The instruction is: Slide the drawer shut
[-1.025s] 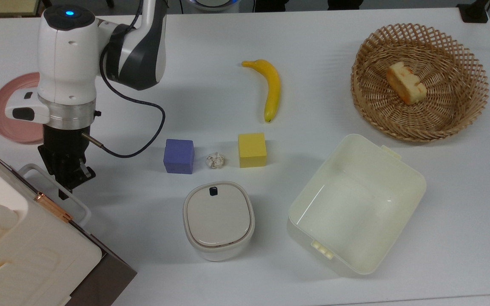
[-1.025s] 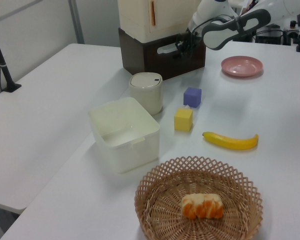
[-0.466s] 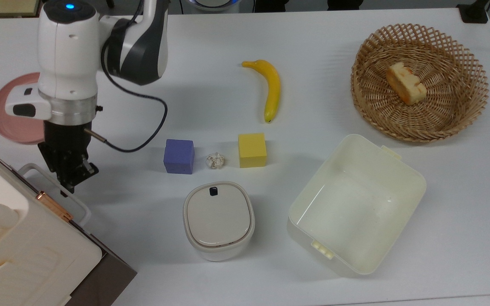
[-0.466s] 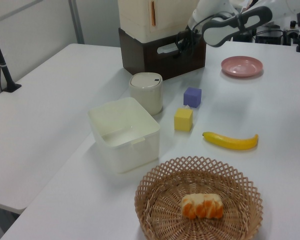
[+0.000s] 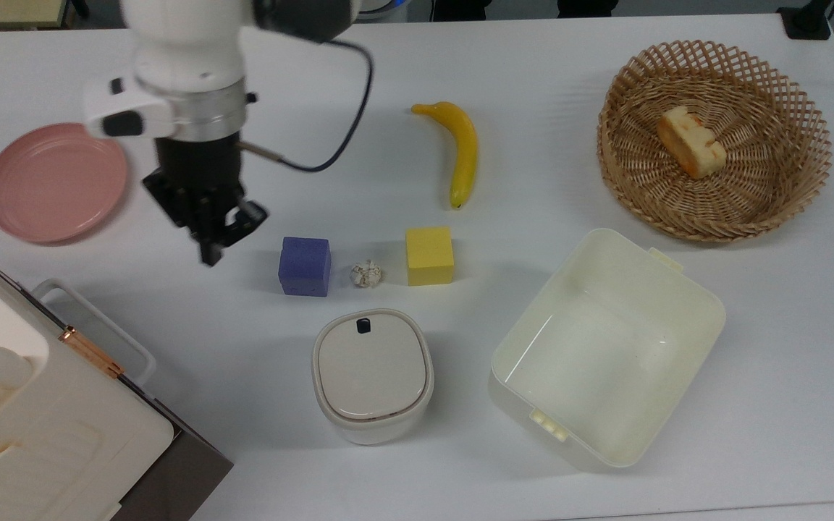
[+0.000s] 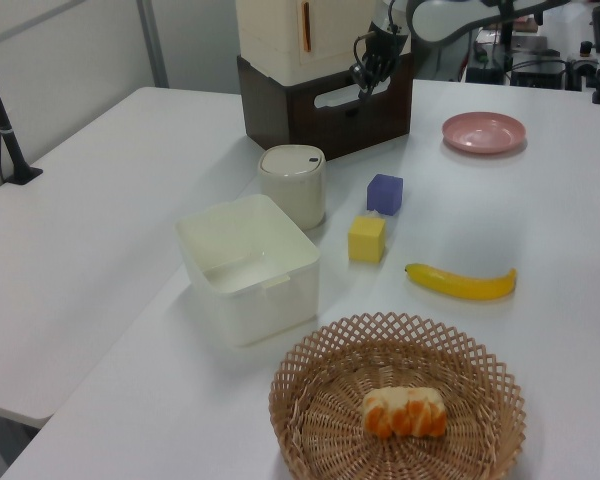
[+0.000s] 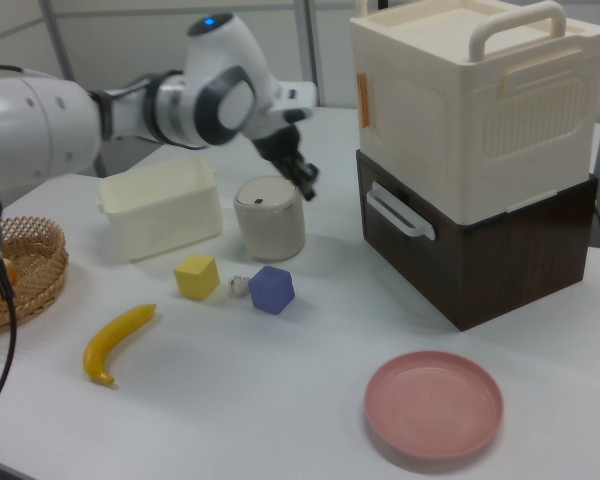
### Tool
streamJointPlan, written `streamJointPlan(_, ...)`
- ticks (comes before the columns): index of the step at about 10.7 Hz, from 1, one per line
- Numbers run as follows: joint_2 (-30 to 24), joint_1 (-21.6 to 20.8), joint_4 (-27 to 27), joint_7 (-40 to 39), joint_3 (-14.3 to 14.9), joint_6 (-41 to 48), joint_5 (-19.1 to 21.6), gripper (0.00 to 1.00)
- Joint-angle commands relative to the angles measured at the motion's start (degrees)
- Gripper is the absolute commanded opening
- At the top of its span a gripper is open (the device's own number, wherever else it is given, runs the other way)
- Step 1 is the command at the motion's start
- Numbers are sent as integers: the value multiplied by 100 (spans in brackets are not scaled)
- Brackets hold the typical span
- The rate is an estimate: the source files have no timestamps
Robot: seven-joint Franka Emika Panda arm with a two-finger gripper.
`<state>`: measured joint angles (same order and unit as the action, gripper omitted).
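Since the drawer (image 7: 408,262) sits with its dark front flush in the cabinet (image 7: 525,245), under the cream case (image 7: 460,100), the job looks finished or all but finished. The gripper (image 5: 208,242) hangs over bare table just beside the purple cube (image 5: 305,265), its jaws seemingly pressed together and holding nothing. From there the drawer's white handle (image 5: 95,325) lies well apart, toward the top view's lower left. The front's long axis runs from the top view's upper left to its lower right, so any last nudge would have to travel square to that line, toward the top view's lower left corner. With only 1 arm on the rig, there is no nearer hand to choose. Past the purple cube, along the same row, come a small crumpled ball (image 5: 366,273) and a yellow cube (image 5: 429,255), with a lidded bin (image 5: 372,373) near them. Farther toward the top view's right stand an open tub (image 5: 591,347), a banana (image 5: 464,148) and a wicker basket (image 5: 627,181) holding 1 piece of cake (image 5: 691,141). A pink plate (image 5: 55,181) lies on the gripper's other side. The table (image 5: 786,405) is smooth, white and flat. In the left view a second white table (image 6: 70,230) adjoins it, with a black post (image 6: 0,110) on it.
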<state>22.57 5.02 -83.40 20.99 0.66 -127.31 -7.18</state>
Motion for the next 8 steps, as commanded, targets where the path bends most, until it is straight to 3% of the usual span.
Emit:
streamJointPlan(1,-682,-466,-667,-560,57,784,15,0)
streamJointPlan(6,-1262,-986,-906,-763,180,2138,76,2)
streamJointPlan(8,-1500,-934,-897,-1043,180,2481,261,18)
